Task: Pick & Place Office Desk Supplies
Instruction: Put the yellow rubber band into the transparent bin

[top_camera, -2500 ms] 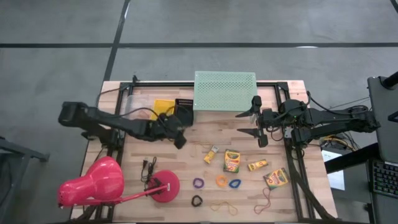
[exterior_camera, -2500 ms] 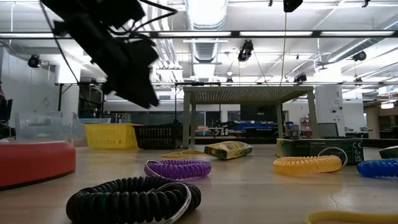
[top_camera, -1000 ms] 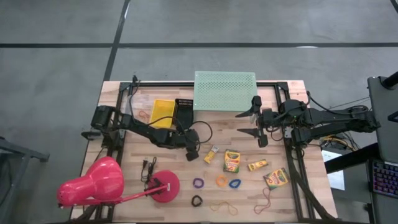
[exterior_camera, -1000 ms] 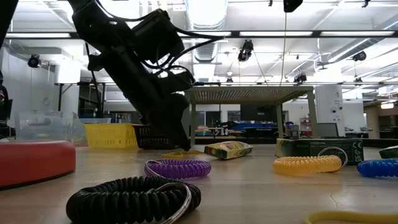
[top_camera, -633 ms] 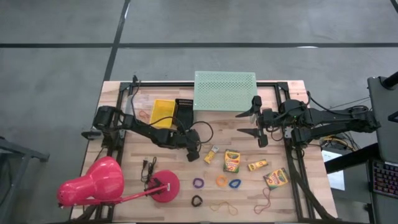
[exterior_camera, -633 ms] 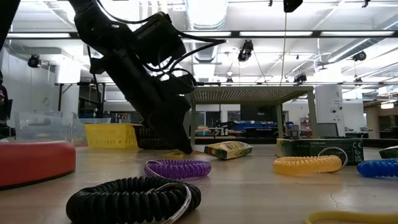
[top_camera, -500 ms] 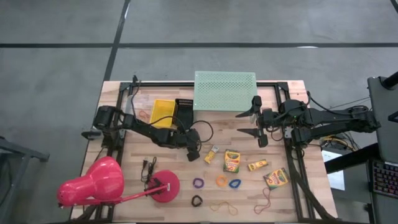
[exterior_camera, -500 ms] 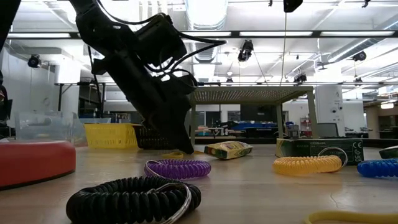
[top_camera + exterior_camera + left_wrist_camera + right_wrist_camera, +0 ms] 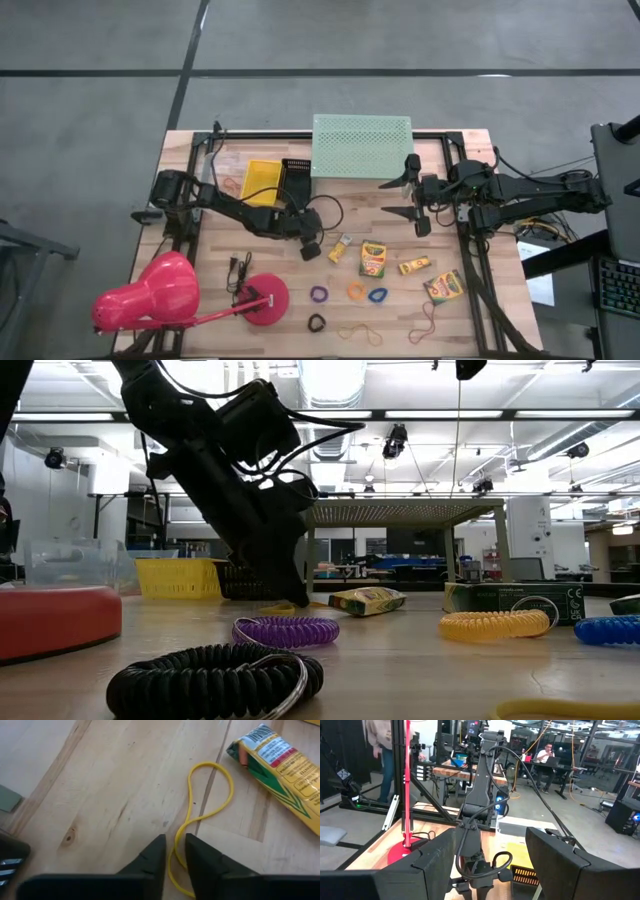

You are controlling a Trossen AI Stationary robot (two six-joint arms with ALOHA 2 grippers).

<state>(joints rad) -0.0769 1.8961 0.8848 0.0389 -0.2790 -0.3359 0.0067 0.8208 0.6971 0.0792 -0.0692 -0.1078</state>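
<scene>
The left gripper [image 9: 175, 851], low on the surface [image 9: 400, 290], has just narrowed its fingers around a yellow band [image 9: 202, 815] lying beside a crayon box [image 9: 277, 762]; a lift looks next. The right gripper [image 9: 402, 198] waits, fingers wide, empty.

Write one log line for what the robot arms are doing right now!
left gripper: down on table, fingers closing around yellow rubber band | right gripper: open, waiting beside mint-green shelf | crayon box: untouched beside band
</scene>
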